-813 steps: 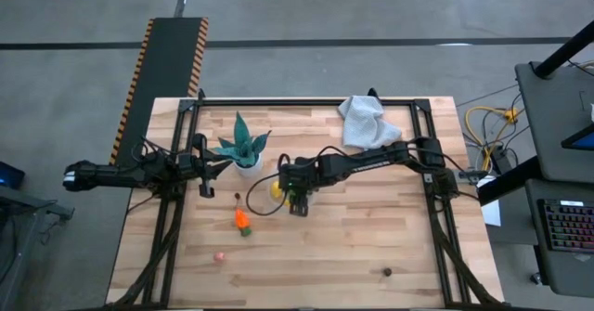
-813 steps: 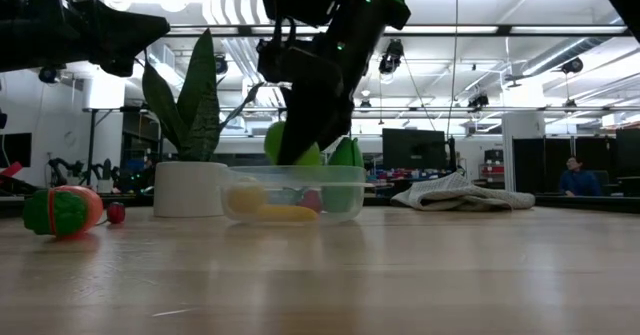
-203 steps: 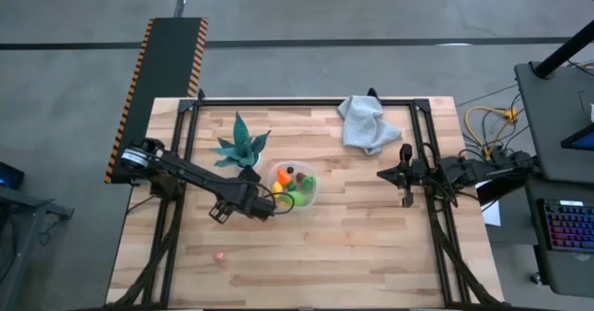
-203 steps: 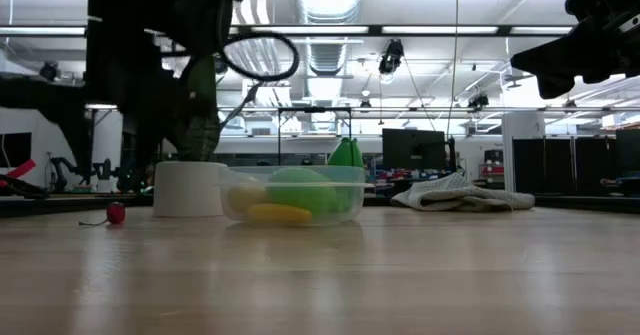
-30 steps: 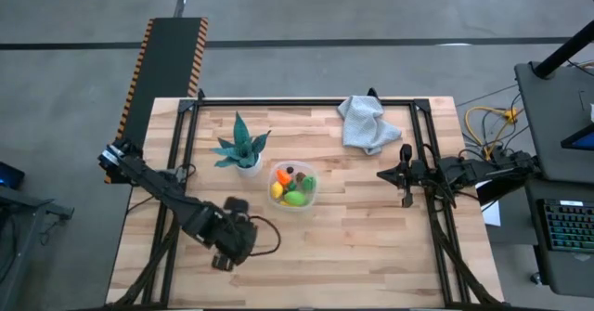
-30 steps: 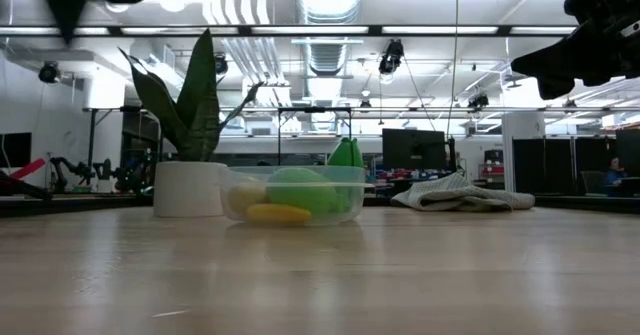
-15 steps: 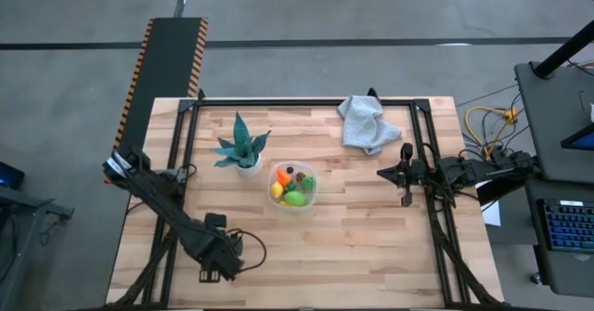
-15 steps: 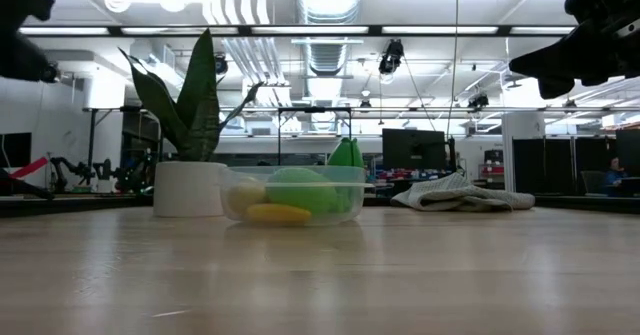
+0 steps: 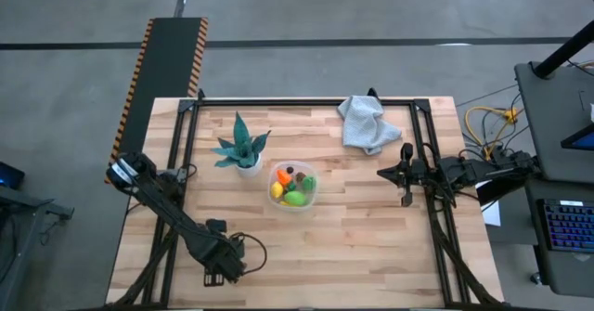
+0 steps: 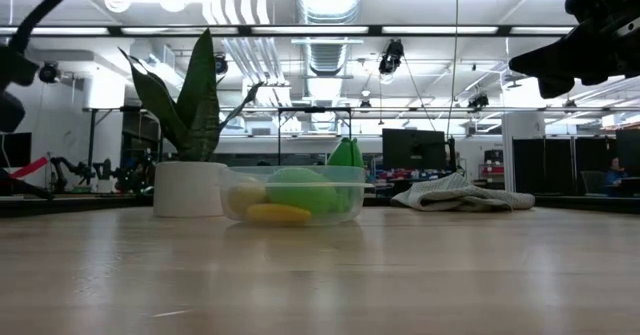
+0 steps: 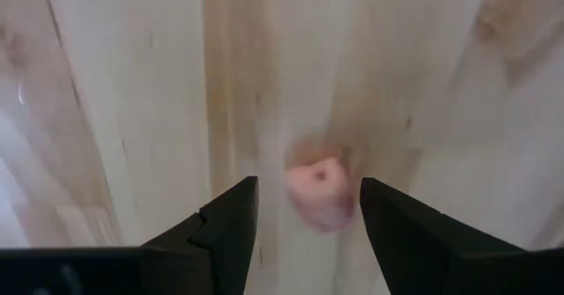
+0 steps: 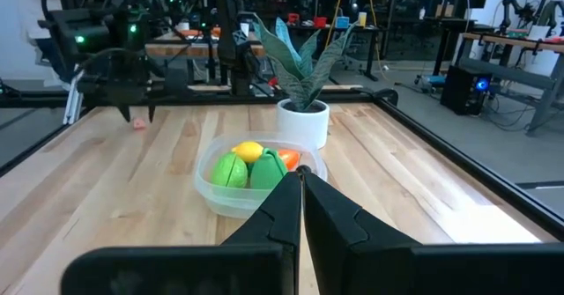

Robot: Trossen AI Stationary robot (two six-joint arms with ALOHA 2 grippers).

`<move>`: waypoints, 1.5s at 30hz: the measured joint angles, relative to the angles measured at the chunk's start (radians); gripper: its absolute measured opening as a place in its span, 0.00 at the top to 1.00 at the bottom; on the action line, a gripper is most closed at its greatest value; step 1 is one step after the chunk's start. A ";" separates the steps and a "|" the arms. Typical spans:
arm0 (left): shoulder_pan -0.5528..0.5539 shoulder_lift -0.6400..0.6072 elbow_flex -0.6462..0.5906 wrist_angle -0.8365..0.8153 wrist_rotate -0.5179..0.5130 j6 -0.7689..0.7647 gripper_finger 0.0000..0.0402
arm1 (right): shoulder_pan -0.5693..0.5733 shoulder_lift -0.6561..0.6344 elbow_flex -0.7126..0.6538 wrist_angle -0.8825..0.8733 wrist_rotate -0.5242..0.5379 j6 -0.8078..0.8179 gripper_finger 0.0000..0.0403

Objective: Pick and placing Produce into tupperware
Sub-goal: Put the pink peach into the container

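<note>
The clear tupperware (image 9: pixel 293 187) stands mid-table with green, yellow, orange and dark produce inside; it also shows in the low view (image 10: pixel 295 195) and the right wrist view (image 12: pixel 256 179). One pink piece of produce (image 11: pixel 321 192) lies on the wood near the table's near left. My left gripper (image 11: pixel 308 217) points down over it, open, one finger on each side and a gap to both. From above, the gripper (image 9: pixel 219 266) hides the piece. My right gripper (image 9: pixel 381 174) waits shut at the table's right, clear of everything.
A spiky teal plant in a white pot (image 9: pixel 243 149) stands just left of the tupperware. A pale grey cloth (image 9: pixel 368 122) lies at the far right. Bare wood (image 9: pixel 353 255) stretches along the near side, and black frame rails (image 9: pixel 436 218) run along the table's edges.
My left gripper has gone toward the table's near edge and a little left, ending over the pink piece. Its fingers have opened wider. The tupperware has kept still, more produce has gone into it, and my right arm has moved to the table's right.
</note>
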 joint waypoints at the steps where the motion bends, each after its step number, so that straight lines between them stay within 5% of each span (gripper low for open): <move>1: 0.000 0.001 -0.006 0.006 -0.004 0.000 0.54 | 0.000 0.000 0.000 0.000 0.000 0.000 0.98; 45: -0.010 -0.003 -0.095 0.074 0.079 -0.025 0.54 | 0.000 0.000 0.000 0.007 0.000 -0.003 0.98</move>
